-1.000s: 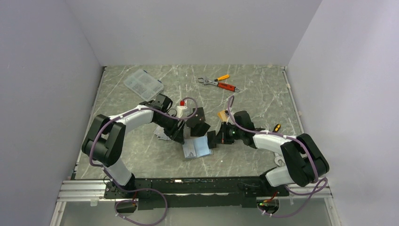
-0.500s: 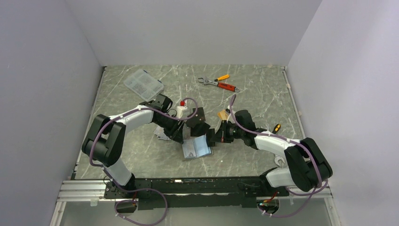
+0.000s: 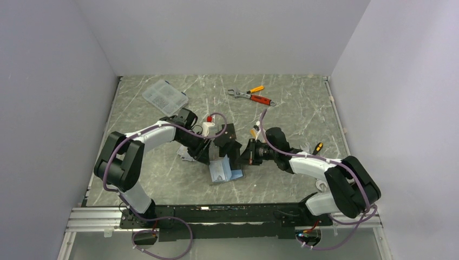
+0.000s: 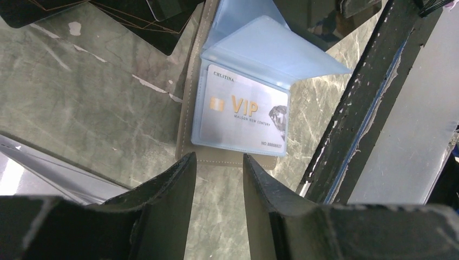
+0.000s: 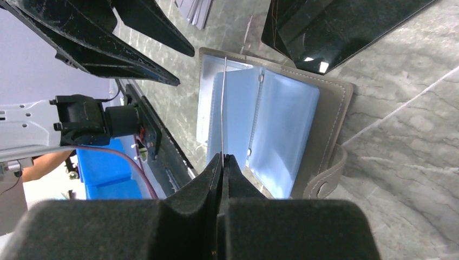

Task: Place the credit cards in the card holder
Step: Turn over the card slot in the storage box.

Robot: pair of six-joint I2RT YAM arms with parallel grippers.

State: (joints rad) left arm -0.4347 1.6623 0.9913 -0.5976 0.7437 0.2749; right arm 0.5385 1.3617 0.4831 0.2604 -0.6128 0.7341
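The holder (image 3: 222, 172) lies open on the table (image 3: 303, 116), at the lower middle of the top view, between the two grippers. A VIP card (image 4: 243, 111) is seen inside one of its clear blue sleeves. The right gripper (image 5: 222, 158) is closed tight on a thin, straight sheet seen edge-on. It is taken to be a held card (image 5: 223, 108), and its dark face is shown in the left wrist view. Its far end is poised over the blue sleeves, left of the holder's middle in the right wrist view. The left gripper (image 4: 219, 160) is held partly open with nothing between its fingers, just above the holder's edge at the bottom of its own view. Black cards (image 4: 135, 24) lie at the upper left of that view, just beside the holder.

The cards are judged light, stiff and slick, so each is best pinched at one short end, leaving the other free to enter a sleeve. The sleeves look soft and floppy, and the holder is light enough to slide. It would best be pinned down by its taupe border.
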